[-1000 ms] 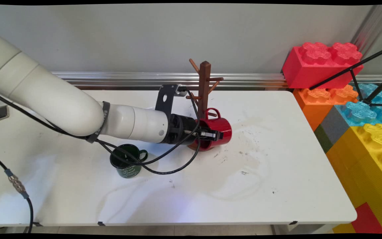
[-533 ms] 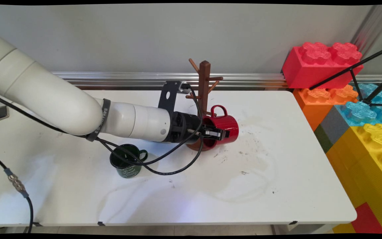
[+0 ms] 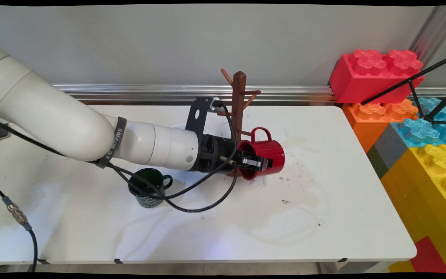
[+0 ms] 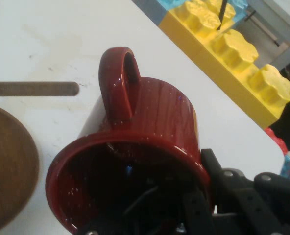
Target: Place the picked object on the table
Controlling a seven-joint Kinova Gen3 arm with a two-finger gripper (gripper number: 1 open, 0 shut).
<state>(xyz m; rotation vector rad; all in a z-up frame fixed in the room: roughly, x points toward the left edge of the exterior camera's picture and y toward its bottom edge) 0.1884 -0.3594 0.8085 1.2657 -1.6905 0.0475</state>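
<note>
1. Green enamel mug (image 3: 148, 190): stands upright on the white counter (image 3: 323, 217), left of centre, below the arm and its hanging cables; nothing grips it.
2. Claw (image 3: 254, 162): pinches the rim wall of the red mug (image 3: 263, 154), one finger inside the mouth and one outside, as the hand view confirms (image 4: 135, 161).
3. Red mug: held on its side, mouth toward the arm, handle (image 3: 259, 134) uppermost, just right of the wooden mug tree (image 3: 238, 101) and hanging on none of its pegs; it appears clear of the counter.
4. Mug tree: upright near the far edge, every visible peg bare; its round base (image 4: 8, 166) lies beside the mug's mouth.
5. Toy bricks (image 3: 420, 128): stacked beyond the counter's right end.
</note>
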